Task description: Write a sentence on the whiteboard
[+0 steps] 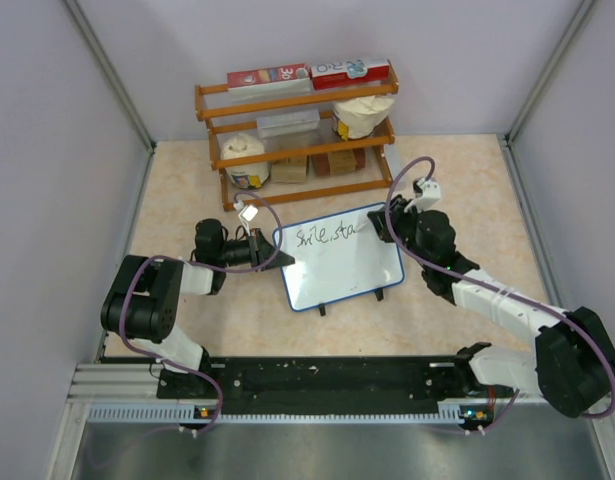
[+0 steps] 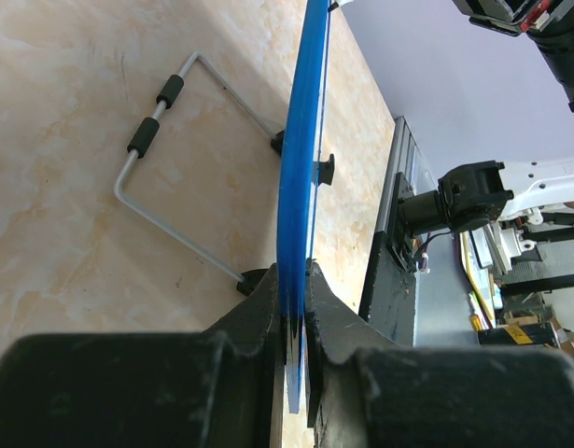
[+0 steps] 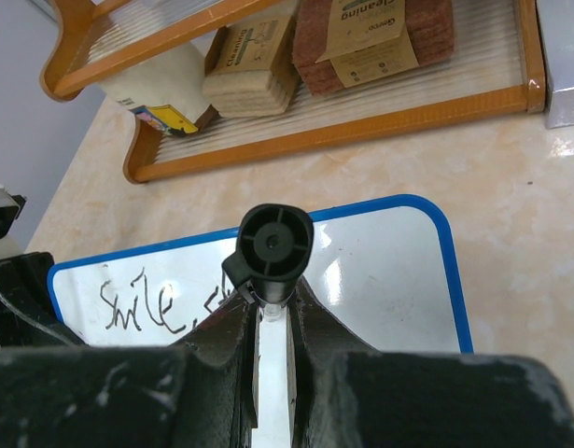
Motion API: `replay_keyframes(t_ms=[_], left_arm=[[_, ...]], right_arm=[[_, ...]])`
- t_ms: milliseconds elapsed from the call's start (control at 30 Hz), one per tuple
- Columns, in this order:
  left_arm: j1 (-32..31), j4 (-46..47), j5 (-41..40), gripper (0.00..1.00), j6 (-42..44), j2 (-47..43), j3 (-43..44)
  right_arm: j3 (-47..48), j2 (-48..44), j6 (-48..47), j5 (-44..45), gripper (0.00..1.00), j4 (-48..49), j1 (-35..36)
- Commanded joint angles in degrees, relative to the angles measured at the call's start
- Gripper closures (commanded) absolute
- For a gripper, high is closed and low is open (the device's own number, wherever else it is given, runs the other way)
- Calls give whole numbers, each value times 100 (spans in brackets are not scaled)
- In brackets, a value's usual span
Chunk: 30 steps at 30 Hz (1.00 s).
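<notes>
As left jaws pinch the "Smile, sta" (image 1: 325,237) whiteboard (image 1: 352,270), right jaws clamp a marker (image 3: 275,245).

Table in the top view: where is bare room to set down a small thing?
Free: the strip between the whiteboard and the base rail, and the corner right of the wooden rack. Crowded: between rack and whiteboard, where the right gripper holds the marker.
</notes>
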Motion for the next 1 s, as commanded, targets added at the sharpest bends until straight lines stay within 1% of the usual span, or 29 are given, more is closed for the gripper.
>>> replay_keyframes(t_ms=[0, 300, 500, 600, 967], left_arm=[[-1, 7, -242, 100, 183, 61, 84], [-1, 7, -251, 100, 183, 52, 84], [-1, 7, -251, 100, 192, 52, 84], [-1, 7, -233, 100, 192, 61, 92], [-1, -2, -251, 100, 201, 35, 66]], right_arm=[[-113, -115, -106, 85, 100, -129, -56], [1, -237, -115, 111, 100, -129, -56], [-24, -571, -80, 23, 100, 55, -56], [10, -694, -115, 119, 100, 117, -56], [441, -203, -185, 225, 100, 38, -56]])
